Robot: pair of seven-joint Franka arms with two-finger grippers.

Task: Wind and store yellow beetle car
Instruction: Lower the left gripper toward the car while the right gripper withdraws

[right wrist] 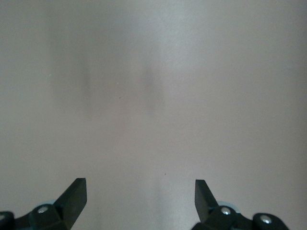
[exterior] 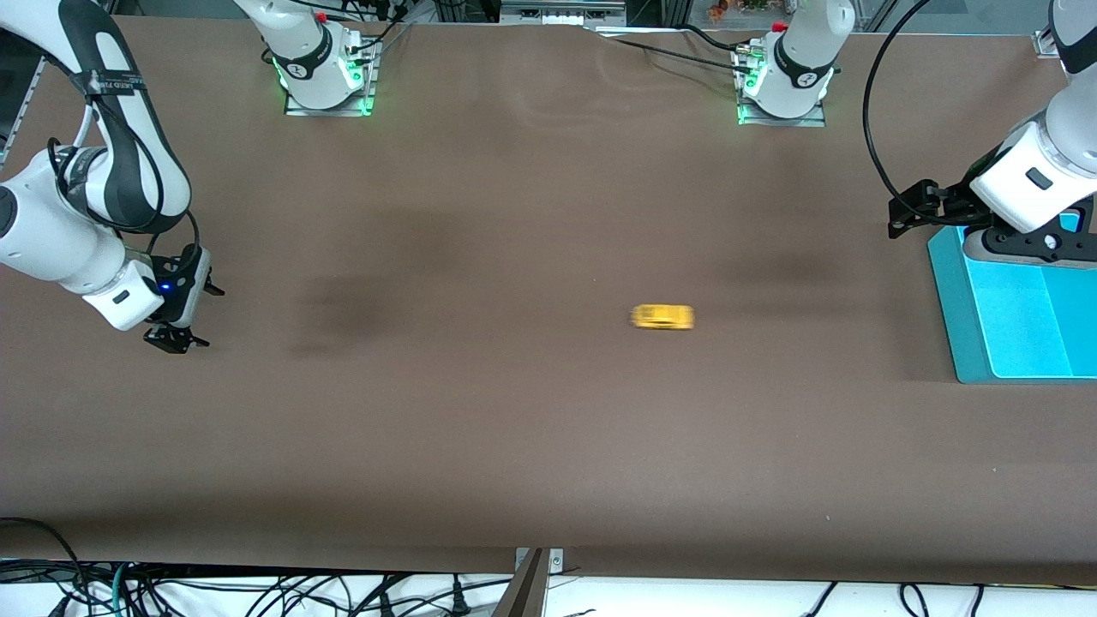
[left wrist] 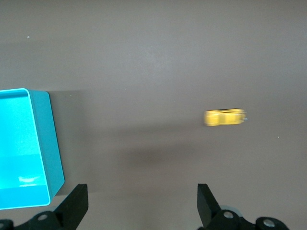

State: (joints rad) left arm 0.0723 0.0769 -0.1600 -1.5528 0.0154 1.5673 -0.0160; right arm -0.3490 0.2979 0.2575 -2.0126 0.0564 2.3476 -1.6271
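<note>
Front, car: the car [exterior: 662,317] sits alone on the brown table [exterior: 514,428], smeared with blur, nearer the left arm's end than the right arm's.
Front, bin: a blue bin [exterior: 1011,317] rests at the left arm's end of the table, well apart from the car.
Front, left gripper: the left gripper [exterior: 910,214] hangs by the bin's rim, holding nothing.
Front, right gripper: the right gripper [exterior: 182,317] waits low over bare table at its own end, empty.
Left wrist, fingers: spread wide apart, fingers [left wrist: 76,203] dark, nothing between them; car [left wrist: 224,117] and bin [left wrist: 45,139] both in sight, well apart.
Right wrist, fingers: fingers [right wrist: 74,194] wide apart too, only bare table [right wrist: 153,96] below.
</note>
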